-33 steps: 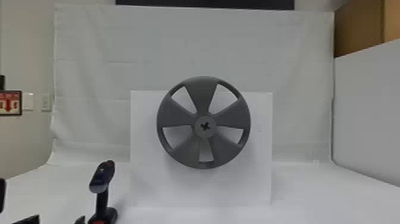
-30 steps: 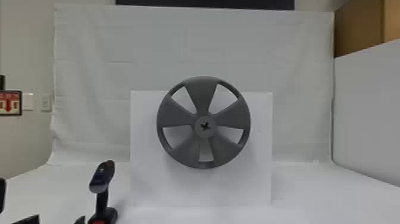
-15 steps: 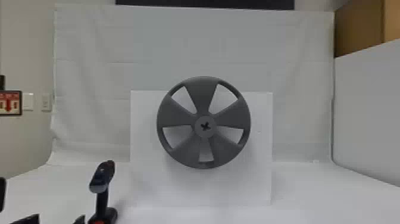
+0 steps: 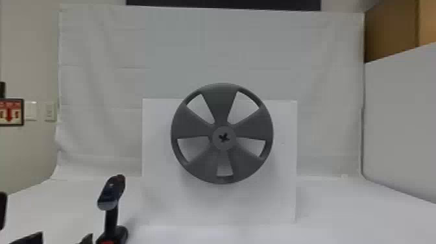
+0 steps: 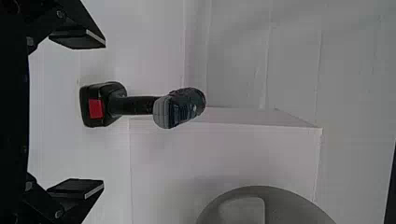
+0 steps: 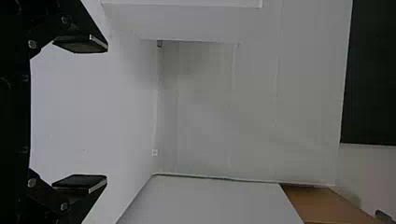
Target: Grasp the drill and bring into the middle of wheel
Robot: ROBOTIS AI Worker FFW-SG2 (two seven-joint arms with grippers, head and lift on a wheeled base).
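The left gripper (image 5: 104, 114) is holding nothing: its jaws are standing wide, released, and facing the black cordless drill with the blue-grey housing (image 5: 180, 108), which is lying beyond them and roughly between their lines, untouched. The drill is standing upright on its wide black battery foot with a red patch (image 5: 95, 108), at the near left of the white desk (image 4: 357, 211). For a good grasp, the jaws should be going forward at the height of the slim black handle (image 5: 133, 105), one on each side, and closing only once the handle is sitting deep between them; meeting the foot or the housing first would be risking a tip. The nose seems to be pointing far, so a level hold would be keeping it aimed that way. Farther on and to the right, the dark grey five-spoked wheel (image 4: 191, 125) is showing its round hub (image 4: 224, 146) before a white block (image 4: 162, 201); the drill will be needing a clear lift before swinging there. The right gripper (image 6: 107, 114) is waiting on the right, its jaws apart and empty.
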